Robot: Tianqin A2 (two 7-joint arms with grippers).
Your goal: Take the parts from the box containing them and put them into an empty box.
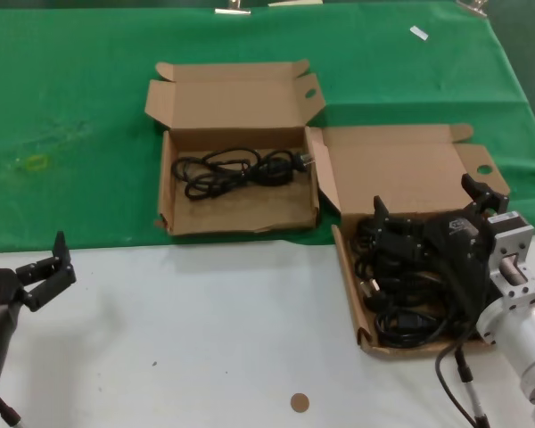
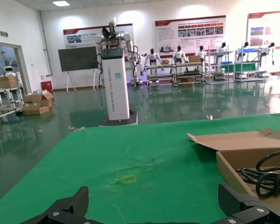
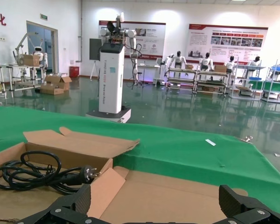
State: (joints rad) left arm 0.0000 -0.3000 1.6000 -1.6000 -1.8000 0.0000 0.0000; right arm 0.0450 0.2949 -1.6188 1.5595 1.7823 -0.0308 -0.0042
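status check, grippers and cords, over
Right gripper open over the full box, holding nothing. Left gripper open, parked low left. One cord in the other box. Nothing in the way.

One coiled cord [image 3: 35, 173] lies in the far box [image 3: 79, 144], beyond the right tool's [image 3: 154, 207] spread fingertips [image 3: 79, 199].

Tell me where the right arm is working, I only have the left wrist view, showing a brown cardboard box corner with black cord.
Observer: The right gripper hangs over the nearer brown cardboard mailer box, piled with coiled black power cords, jaws open.
Operator: And the box I see?
Observer: That farther wavy-fronted brown cardboard box holds just one coiled black cord.
Operator: My own arm?
Observer: The left gripper is over the white tabletop, outside both boxes.
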